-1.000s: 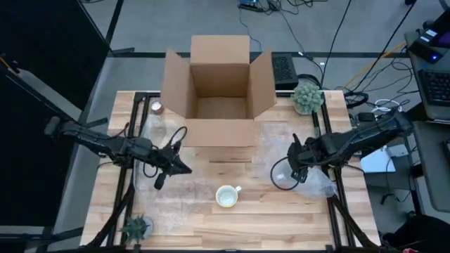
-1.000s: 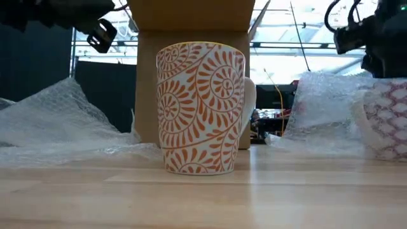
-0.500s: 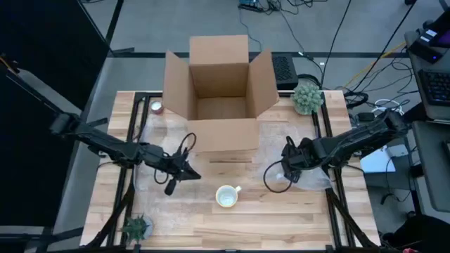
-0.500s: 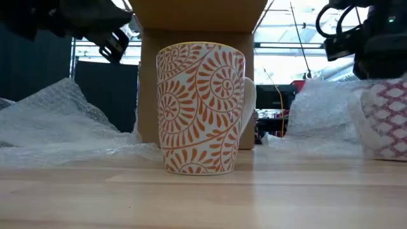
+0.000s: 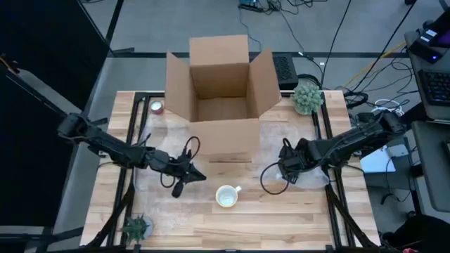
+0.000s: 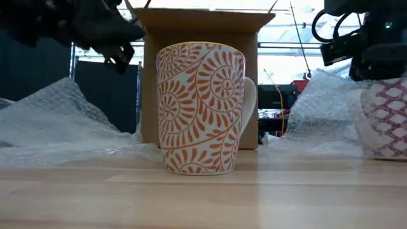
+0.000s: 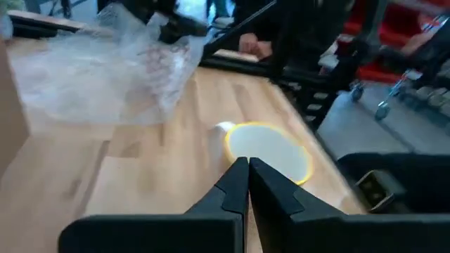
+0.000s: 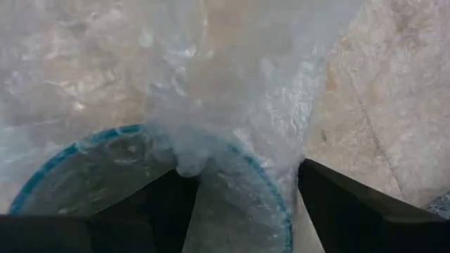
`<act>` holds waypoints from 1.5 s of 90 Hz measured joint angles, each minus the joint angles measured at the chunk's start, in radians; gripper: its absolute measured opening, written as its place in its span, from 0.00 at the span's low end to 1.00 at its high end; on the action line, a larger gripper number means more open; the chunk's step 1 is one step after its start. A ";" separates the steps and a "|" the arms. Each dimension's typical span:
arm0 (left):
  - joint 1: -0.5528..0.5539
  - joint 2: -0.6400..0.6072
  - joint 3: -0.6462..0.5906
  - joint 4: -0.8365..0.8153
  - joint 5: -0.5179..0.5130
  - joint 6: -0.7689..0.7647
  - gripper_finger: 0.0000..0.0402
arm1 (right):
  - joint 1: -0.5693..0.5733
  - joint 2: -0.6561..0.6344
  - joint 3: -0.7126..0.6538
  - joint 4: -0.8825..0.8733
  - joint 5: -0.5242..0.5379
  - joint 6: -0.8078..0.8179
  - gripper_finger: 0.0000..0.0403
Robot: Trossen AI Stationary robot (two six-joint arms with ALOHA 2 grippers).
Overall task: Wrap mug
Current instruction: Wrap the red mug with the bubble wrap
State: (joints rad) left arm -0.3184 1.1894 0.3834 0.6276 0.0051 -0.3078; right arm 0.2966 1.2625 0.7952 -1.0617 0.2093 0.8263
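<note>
- Mug (image 5: 227, 197) stands upright on the surface (image 5: 281, 225), at 6 o'clock from the box (image 5: 219, 88).
- Left gripper (image 7: 248, 166), fingers pressed together, hovers at the mug's 9 o'clock.
- Right gripper (image 8: 242, 184), fingers spread, sits over bubble wrap (image 8: 232, 77) at the mug's 3 o'clock.

The left arm reaches in from the bench's left edge, stretched long and low across the wooden bench (image 5: 281, 225) toward its middle, wrist angled slightly toward the front. Its dark two-finger left pincer (image 5: 184, 180) hangs above the surface, and in the left wrist view the two fingers (image 7: 232, 186) lie pressed together, tips meeting with no gap between them.

The right arm comes in from the right edge, elbow raised, forearm sloping down toward the bench's centre-right. Its dark right pincer (image 5: 285, 169) points downward, and in the right wrist view its fingers (image 8: 337, 193) stand spread well apart.
</note>
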 joint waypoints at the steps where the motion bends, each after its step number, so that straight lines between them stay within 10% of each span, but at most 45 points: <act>1: -0.007 -0.003 0.001 -0.001 0.003 0.000 0.00 | 0.000 0.000 0.000 0.000 0.000 0.000 0.57; 19: -0.140 -0.029 0.007 -0.149 -0.005 -0.002 0.00 | 0.000 0.000 0.000 0.000 -0.001 -0.001 0.57; 38: -0.150 -0.012 0.007 -0.214 -0.305 0.077 0.00 | 0.000 0.000 0.000 0.000 -0.001 -0.001 0.57; 80: -0.117 -0.003 0.073 0.114 -0.410 0.587 0.00 | 0.000 0.001 -0.001 0.005 -0.003 -0.001 0.57; 111: -0.036 -0.003 0.175 0.171 -0.721 1.026 0.00 | 0.000 0.001 -0.001 0.011 -0.002 -0.001 0.57; 135: 0.060 -0.003 0.212 0.262 -0.750 1.107 0.00 | 0.000 0.001 -0.001 0.014 -0.001 0.000 0.57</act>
State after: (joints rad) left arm -0.2589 1.1868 0.5955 0.8897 -0.7452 0.7994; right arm 0.2966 1.2633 0.7940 -1.0477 0.2081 0.8262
